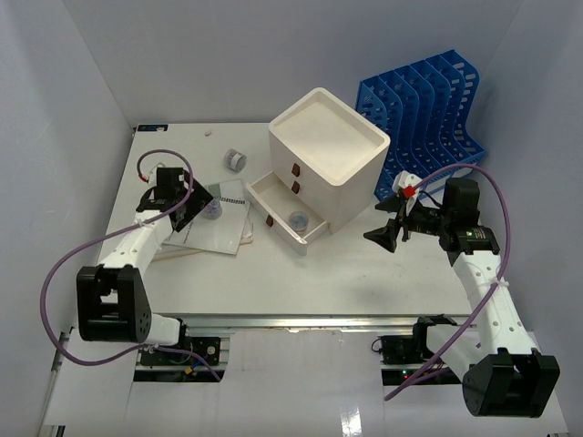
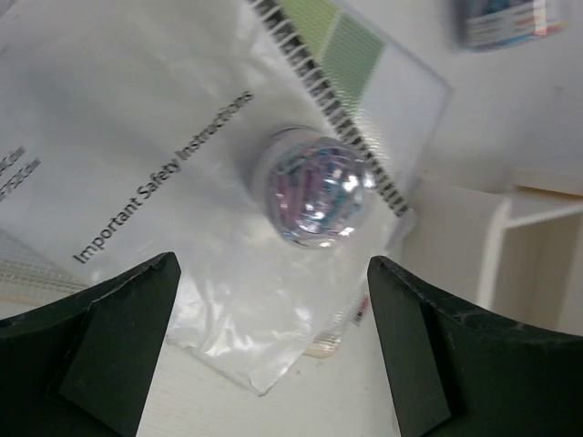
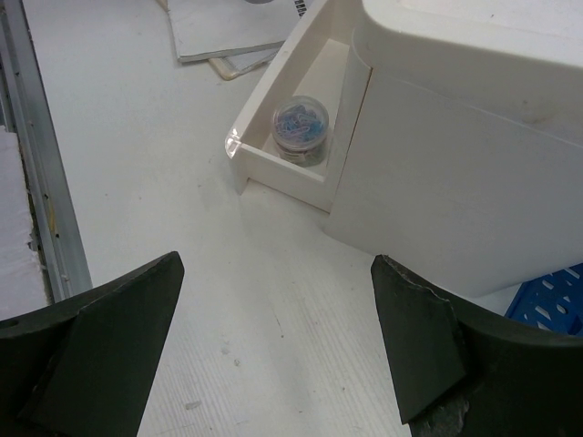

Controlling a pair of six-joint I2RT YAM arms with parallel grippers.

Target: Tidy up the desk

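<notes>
The large flat white desk (image 1: 346, 273) carries everything, its metal rail running along the near edge, and the white cube-shaped three-drawer box (image 1: 328, 146) stands on its far middle part. Just to the right of the box and behind it stands the blue plastic slotted file rack (image 1: 428, 109). The box's bottom drawer (image 1: 282, 214) is pulled out toward the front left. The right gripper (image 1: 387, 221) hangs near the box's front right corner, apart from it; its wrist view shows the jaws spread wide with nothing between them (image 3: 276, 262), facing the open drawer (image 3: 291, 118). The left gripper (image 1: 193, 205) is well to the left of the box, jaws likewise wide apart and empty (image 2: 271, 264). Under it, left of the open drawer, lies a spiral-bound white booklet in a clear plastic sleeve (image 1: 223, 228), printed "Important Safety Instructions" (image 2: 137, 164). A small round clear jar of coloured paper clips (image 1: 212, 209) sits on that booklet, ahead of the left fingers and not touched by them (image 2: 314, 189). A second such jar (image 1: 298, 219) stands inside the open drawer (image 3: 301, 127). A small grey round container (image 1: 235, 160) rests on the desk to the left of the box, toward its rear.
</notes>
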